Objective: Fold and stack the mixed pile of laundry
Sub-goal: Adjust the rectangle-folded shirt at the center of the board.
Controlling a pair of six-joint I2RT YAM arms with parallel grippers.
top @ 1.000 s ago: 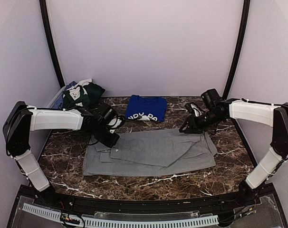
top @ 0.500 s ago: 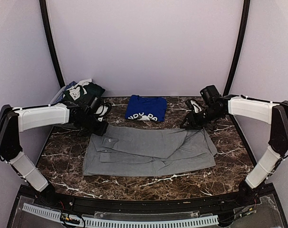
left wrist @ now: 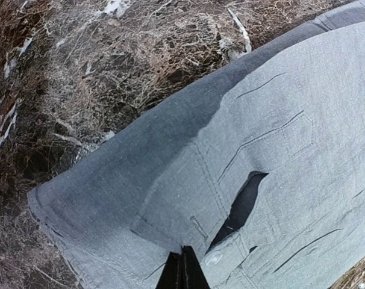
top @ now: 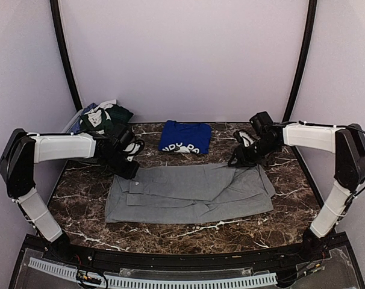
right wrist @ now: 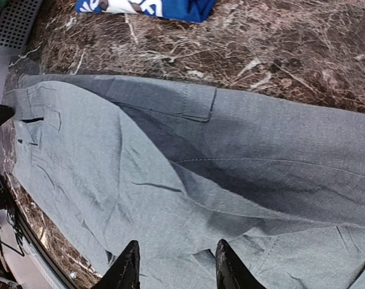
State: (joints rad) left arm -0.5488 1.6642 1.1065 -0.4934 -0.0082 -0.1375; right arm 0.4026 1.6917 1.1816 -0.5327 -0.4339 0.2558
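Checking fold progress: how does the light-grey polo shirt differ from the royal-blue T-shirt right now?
The light-grey collared polo shirt lies spread wide, only partly folded; the royal-blue T-shirt is folded into a compact rectangle behind it. The polo covers far more surface than the T-shirt. The polo is plain; the T-shirt shows white print. Both lie flat on the dark marble table.

Dark brown white-veined marble tabletop [top: 80, 192]; plain pale lilac walls [top: 182, 54]; two black curved poles [top: 64, 54] behind

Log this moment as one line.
grey polo laid out | blue T-shirt folded behind | left fingers shut at sleeve cuff | right fingers open over polo
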